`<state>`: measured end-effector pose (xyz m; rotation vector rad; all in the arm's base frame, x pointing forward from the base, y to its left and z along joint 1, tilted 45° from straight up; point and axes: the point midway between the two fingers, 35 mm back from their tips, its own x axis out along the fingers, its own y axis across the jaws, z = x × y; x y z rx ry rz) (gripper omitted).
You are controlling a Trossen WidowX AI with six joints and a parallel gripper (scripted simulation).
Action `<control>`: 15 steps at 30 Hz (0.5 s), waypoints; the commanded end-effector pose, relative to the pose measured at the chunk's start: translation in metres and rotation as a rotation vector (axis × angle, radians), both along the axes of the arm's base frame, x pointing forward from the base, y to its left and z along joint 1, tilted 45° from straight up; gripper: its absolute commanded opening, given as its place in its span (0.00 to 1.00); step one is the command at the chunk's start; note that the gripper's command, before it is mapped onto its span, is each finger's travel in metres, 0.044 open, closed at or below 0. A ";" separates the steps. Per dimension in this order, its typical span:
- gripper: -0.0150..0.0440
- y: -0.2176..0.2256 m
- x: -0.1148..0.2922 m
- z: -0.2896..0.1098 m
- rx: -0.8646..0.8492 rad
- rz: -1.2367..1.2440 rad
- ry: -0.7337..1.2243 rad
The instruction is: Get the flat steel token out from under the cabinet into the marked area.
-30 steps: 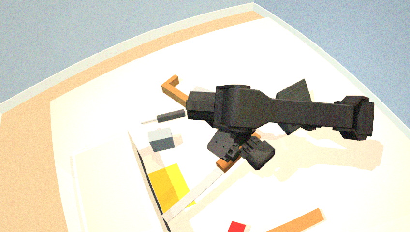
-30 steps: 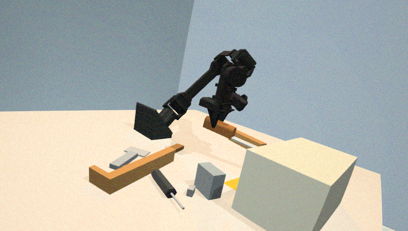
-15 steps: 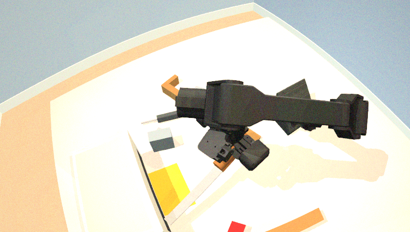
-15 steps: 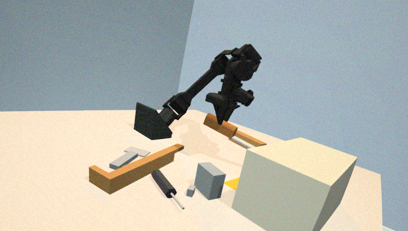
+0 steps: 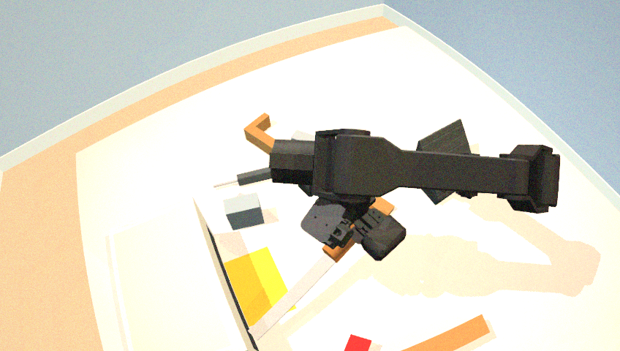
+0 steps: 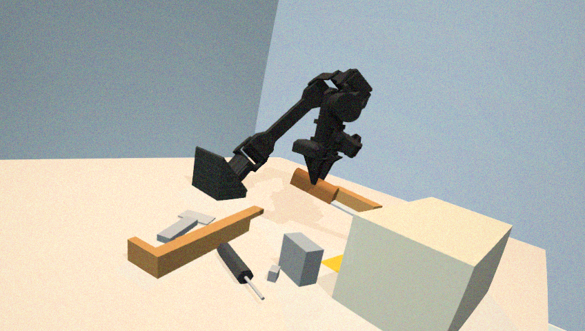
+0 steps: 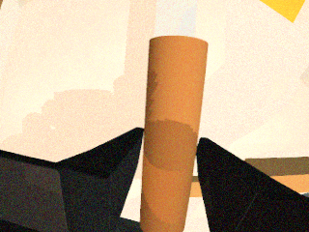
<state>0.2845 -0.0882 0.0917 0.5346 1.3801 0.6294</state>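
Observation:
My gripper (image 5: 353, 229) (image 6: 318, 179) (image 7: 170, 139) is shut on the round orange handle (image 5: 337, 251) (image 6: 301, 180) (image 7: 177, 82) of a tool with a long flat pale blade (image 5: 297, 293) (image 6: 343, 207) (image 7: 175, 16). The blade points toward the cabinet (image 5: 161, 278) (image 6: 402, 262); its tip is at the cabinet's lower front edge in the top view, and I cannot tell whether it is underneath. The blade's shadow lies apart from it, so it is above the table. It passes over a corner of the yellow marked area (image 5: 275, 273) (image 6: 334, 262) (image 7: 291, 7). The token is not visible.
A grey block (image 5: 246, 215) (image 6: 300, 260) stands beside the marked area, near a small grey cube (image 6: 273, 273) and a screwdriver (image 5: 255, 175) (image 6: 233, 261). An orange hooked bar (image 5: 259, 134) (image 6: 196, 241) and a grey T-shaped piece (image 6: 179, 229) lie beyond. A red block (image 5: 357, 343) and another orange bar (image 5: 450, 333) lie opposite.

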 end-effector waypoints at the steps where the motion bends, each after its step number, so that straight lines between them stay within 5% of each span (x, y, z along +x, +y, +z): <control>1: 0.25 0.001 0.002 0.000 0.001 -0.014 -0.014; 15: 0.25 0.013 0.003 -0.012 0.002 -0.017 -0.018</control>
